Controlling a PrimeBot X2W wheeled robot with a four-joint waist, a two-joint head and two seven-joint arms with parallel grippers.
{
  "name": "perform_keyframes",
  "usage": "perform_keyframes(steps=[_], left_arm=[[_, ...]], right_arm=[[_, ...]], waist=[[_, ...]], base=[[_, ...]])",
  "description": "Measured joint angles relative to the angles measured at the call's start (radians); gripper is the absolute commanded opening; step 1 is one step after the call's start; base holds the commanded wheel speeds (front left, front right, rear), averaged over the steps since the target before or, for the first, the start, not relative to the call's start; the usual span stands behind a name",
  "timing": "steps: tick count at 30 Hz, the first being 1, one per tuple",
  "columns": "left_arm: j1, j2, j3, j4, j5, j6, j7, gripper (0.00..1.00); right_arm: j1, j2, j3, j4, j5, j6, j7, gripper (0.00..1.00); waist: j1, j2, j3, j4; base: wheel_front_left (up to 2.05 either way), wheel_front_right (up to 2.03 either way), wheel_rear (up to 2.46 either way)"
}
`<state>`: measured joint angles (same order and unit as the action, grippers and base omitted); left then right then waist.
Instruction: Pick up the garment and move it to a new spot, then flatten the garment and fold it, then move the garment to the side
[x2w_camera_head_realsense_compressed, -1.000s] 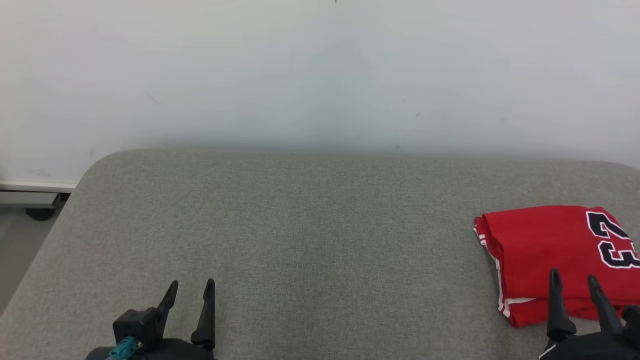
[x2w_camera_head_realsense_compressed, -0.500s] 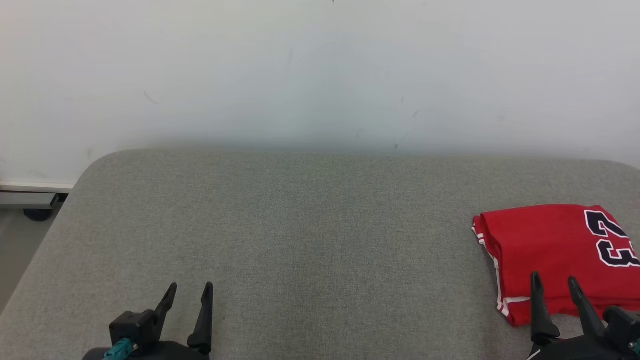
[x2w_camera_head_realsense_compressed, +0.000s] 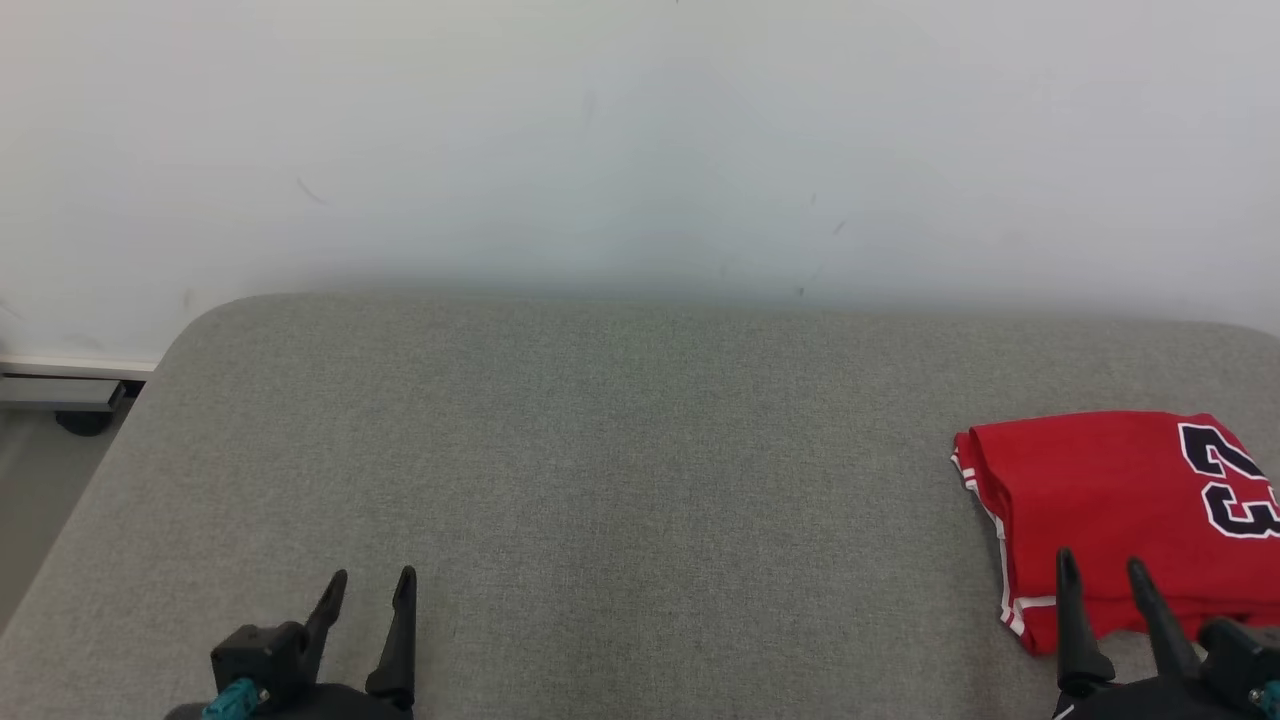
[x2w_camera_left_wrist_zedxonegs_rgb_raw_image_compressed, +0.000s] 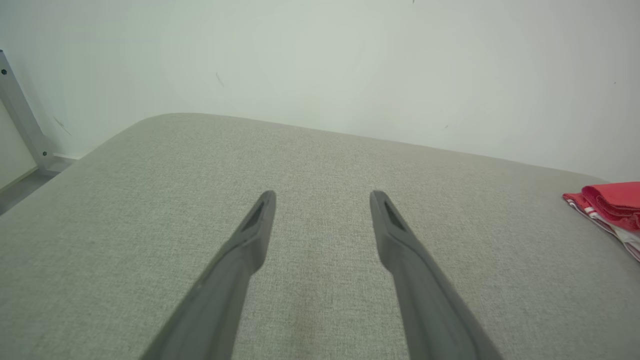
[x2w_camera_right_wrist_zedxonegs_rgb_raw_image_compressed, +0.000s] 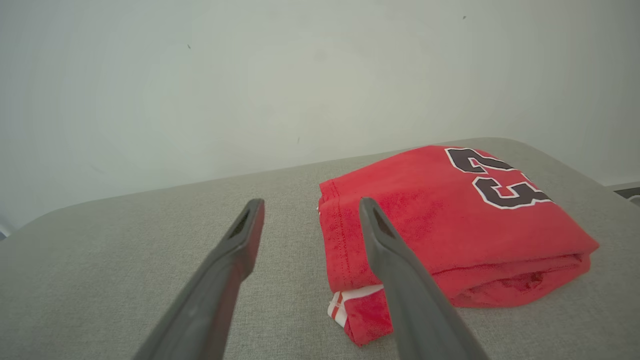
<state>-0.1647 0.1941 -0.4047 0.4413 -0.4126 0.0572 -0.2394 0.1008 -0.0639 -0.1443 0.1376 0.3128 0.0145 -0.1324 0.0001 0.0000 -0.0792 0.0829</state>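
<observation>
The garment (x2w_camera_head_realsense_compressed: 1110, 500) is a red jersey with white trim and a dark number, folded into a thick stack at the right edge of the grey padded table (x2w_camera_head_realsense_compressed: 620, 460). In the right wrist view the garment (x2w_camera_right_wrist_zedxonegs_rgb_raw_image_compressed: 435, 225) lies just ahead and to the right of my fingers. My right gripper (x2w_camera_head_realsense_compressed: 1100, 570) is open, near the garment's front edge, holding nothing. Low at the left, my left gripper (x2w_camera_head_realsense_compressed: 370, 582) is open over bare fabric, far from the garment. From the left wrist view the garment (x2w_camera_left_wrist_zedxonegs_rgb_raw_image_compressed: 612, 207) shows at the far right edge.
A pale wall (x2w_camera_head_realsense_compressed: 640, 150) rises right behind the table's far edge. Beyond the table's rounded left corner are the floor and a grey metal base (x2w_camera_head_realsense_compressed: 60, 395) with a caster. A metal frame leg (x2w_camera_left_wrist_zedxonegs_rgb_raw_image_compressed: 22, 120) stands at the left in the left wrist view.
My right gripper has moved slightly left and sunk a little, still near the folded garment. The left gripper has sunk a little lower. The garment lies where it was.
</observation>
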Motion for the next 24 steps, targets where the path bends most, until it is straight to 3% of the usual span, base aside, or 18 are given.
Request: perform_keyframes(steps=[1, 11, 24], left_arm=[[0.002, -0.002, -0.001, 0.006, 0.0, 0.0, 0.001, 0.0], [0.074, -0.029, 0.002, 0.059, -0.005, -0.005, 0.01, 0.0], [0.074, -0.04, 0.064, 0.052, -0.139, -0.023, 0.054, 0.0]], right_arm=[[0.001, 0.002, 0.0, 0.008, 0.0, 0.0, 0.001, 0.0], [0.043, 0.023, 0.006, 0.081, 0.008, 0.0, 0.01, 0.0], [0.026, 0.023, 0.002, 0.096, 0.16, 0.01, 0.04, 0.0]], waist=[[0.0, 0.0, 0.0, 0.0], [0.0, 0.0, 0.001, 0.0], [0.0, 0.0, 0.011, -0.011]], base=[[0.0, 0.0, 0.0], [0.0, 0.0, 0.0], [0.0, 0.0, 0.0]])
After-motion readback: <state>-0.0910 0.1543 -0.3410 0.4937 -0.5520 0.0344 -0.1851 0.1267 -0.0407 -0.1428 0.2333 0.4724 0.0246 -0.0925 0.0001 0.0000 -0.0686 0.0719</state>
